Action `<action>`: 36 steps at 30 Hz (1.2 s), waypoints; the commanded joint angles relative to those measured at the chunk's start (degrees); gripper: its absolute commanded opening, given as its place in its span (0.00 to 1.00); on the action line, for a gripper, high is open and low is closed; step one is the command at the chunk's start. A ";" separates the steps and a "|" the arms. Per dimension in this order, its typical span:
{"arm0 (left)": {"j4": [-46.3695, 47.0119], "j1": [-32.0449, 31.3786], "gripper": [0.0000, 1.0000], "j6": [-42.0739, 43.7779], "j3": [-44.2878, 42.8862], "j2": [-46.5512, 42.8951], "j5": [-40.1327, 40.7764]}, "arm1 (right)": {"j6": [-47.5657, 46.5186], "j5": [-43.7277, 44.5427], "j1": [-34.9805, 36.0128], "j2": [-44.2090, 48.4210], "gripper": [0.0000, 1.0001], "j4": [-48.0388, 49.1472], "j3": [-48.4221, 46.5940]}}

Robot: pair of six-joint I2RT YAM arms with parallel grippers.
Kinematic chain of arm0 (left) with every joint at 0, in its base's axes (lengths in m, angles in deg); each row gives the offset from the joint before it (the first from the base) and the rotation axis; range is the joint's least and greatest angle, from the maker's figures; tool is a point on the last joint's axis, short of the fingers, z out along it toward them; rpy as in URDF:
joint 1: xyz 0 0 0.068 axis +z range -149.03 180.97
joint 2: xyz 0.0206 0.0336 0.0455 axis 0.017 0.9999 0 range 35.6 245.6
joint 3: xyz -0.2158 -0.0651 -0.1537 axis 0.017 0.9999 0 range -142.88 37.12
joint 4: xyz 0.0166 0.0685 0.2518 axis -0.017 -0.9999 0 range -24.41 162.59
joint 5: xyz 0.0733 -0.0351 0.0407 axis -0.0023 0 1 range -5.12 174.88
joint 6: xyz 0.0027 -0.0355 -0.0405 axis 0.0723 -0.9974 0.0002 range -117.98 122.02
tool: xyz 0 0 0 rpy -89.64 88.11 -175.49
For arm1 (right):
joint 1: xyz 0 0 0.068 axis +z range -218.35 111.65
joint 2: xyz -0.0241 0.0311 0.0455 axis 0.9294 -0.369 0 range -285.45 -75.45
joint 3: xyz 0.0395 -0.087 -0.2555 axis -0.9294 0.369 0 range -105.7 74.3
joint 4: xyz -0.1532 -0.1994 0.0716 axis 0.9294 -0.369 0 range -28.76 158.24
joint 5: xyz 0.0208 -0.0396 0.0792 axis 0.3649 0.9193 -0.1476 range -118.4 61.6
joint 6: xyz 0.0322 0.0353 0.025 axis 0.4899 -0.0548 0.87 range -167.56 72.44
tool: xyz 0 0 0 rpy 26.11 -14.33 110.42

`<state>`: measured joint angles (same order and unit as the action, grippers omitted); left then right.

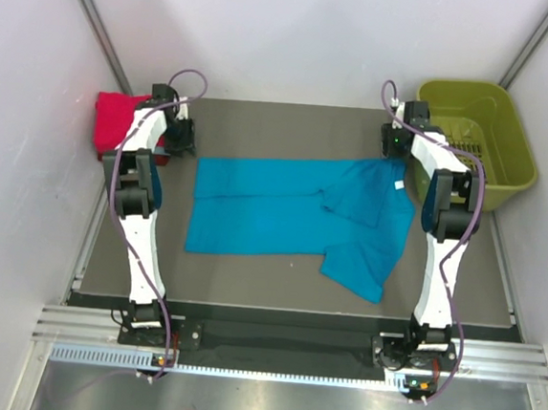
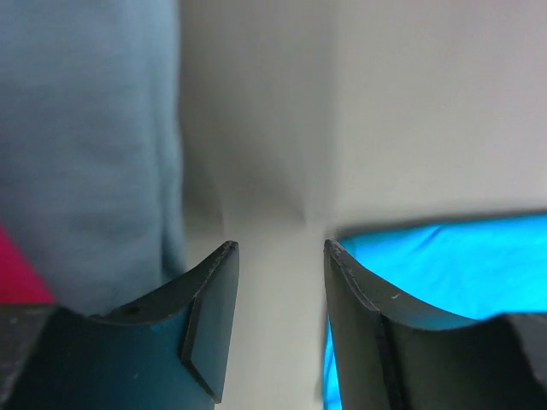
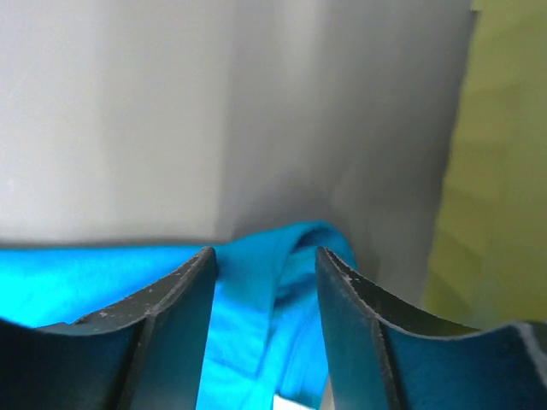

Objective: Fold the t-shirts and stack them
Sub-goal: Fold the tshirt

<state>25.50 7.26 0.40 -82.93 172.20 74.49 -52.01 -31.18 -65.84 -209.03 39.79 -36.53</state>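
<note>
The bright teal-blue t-shirt (image 1: 292, 216) lies spread across the table, its right part folded over on itself. My left gripper (image 1: 182, 139) is open just beyond the shirt's far left corner. In the left wrist view its jaws (image 2: 279, 248) stand over bare table, with the teal shirt (image 2: 444, 265) just to their right. My right gripper (image 1: 394, 146) is open at the shirt's far right corner. In the right wrist view its jaws (image 3: 265, 254) straddle a raised fold of the teal shirt (image 3: 273, 299). The folded red shirt (image 1: 118, 122) lies at the far left. A pale grey-blue shirt (image 2: 85, 154) shows beside it.
The olive-green plastic basket (image 1: 473, 126) stands at the back right, close beside my right gripper, and also shows in the right wrist view (image 3: 500, 171). White walls close in the table on the left, back and right.
</note>
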 commanded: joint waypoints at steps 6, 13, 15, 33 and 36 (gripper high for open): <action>-0.19 0.31 0.50 0.57 5.97 -6.52 -1.03 | 2.60 -0.99 -0.30 16.94 0.55 0.50 8.25; -0.81 0.40 0.49 -0.74 3.95 -1.34 -5.78 | 2.25 -3.28 -0.13 20.29 0.56 1.11 14.67; -0.90 0.48 0.49 -0.83 3.94 -0.20 -6.22 | 2.25 -3.71 -0.04 19.24 0.56 1.20 14.76; -0.81 -0.75 0.00 -0.39 3.60 2.44 -9.91 | 0.85 -3.54 2.42 7.11 0.43 1.38 7.56; -0.46 -0.75 0.00 -0.57 2.72 2.54 -9.04 | 0.84 -2.40 2.51 5.96 0.33 1.38 6.06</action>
<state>25.48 6.93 -0.65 -79.13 172.33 64.35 -50.92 -34.09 -64.10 -202.59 39.86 -26.45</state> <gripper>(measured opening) 0.012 0.353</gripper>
